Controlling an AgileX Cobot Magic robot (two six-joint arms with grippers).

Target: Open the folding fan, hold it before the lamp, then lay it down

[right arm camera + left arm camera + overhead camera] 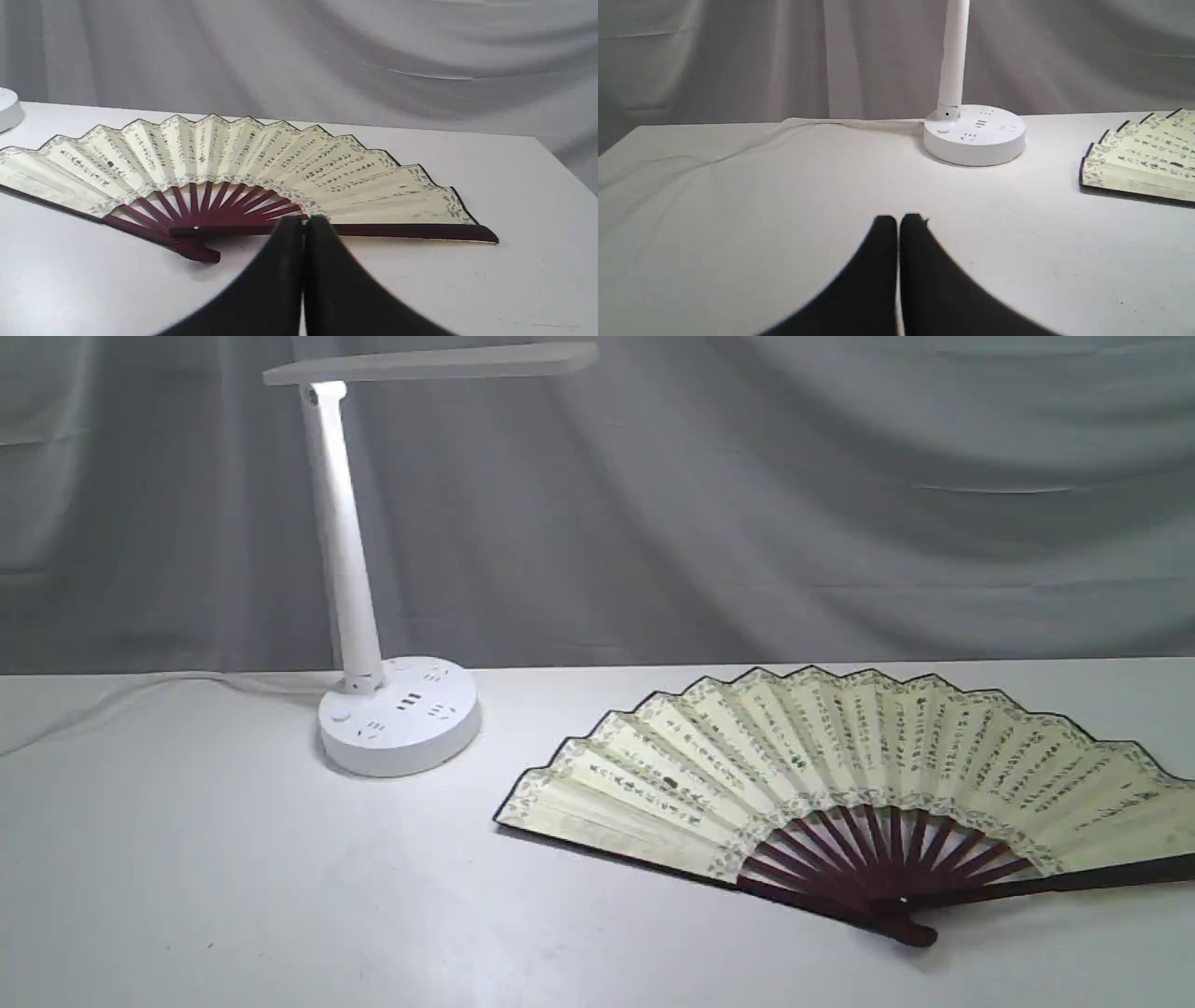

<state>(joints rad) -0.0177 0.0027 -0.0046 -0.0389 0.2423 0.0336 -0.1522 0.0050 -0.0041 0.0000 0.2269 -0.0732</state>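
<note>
So, the left gripper (899,223) sat pressed together and empty, aimed over bare counter (738,210) at the lamp (973,133) by the back edge. The right gripper (303,223), same deal, faced the folding fan (224,158), which lay spread open, flat, toward the counter's right edge.

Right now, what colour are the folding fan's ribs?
Dark maroon. The ribs of the folding fan show best in the right wrist view.
</note>
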